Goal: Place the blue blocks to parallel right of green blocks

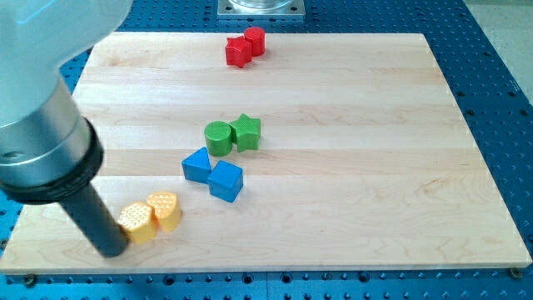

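A green cylinder (pixel 218 137) and a green star (pixel 246 131) sit side by side, touching, near the board's middle. Just below them lie two blue blocks, also touching: a blue triangle block (pixel 197 164) on the left and a blue cube (pixel 226 180) on the right. My tip (pixel 113 250) is at the view's lower left, right beside the left edge of a yellow hexagon block (pixel 136 222). It is well to the left of and below the blue blocks.
A yellow heart block (pixel 165 210) touches the yellow hexagon's right side. A red star (pixel 237 52) and a red cylinder (pixel 255 40) stand together at the board's top edge. The wooden board (pixel 375 167) lies on a blue perforated table.
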Robot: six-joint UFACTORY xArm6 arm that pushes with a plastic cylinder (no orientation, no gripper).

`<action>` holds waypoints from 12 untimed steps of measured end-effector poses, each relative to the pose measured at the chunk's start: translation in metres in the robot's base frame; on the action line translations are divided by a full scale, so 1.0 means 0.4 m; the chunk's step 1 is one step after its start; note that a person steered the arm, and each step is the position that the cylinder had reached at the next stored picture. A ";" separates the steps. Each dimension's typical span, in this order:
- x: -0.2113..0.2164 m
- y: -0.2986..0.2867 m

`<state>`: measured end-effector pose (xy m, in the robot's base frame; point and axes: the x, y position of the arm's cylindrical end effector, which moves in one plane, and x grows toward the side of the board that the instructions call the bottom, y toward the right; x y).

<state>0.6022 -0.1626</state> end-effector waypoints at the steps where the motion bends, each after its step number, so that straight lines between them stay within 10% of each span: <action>1: -0.052 -0.014; 3: -0.278 -0.021; 7: -0.243 0.372; 9: -0.143 0.299; 12: -0.297 0.421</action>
<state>0.4833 0.0057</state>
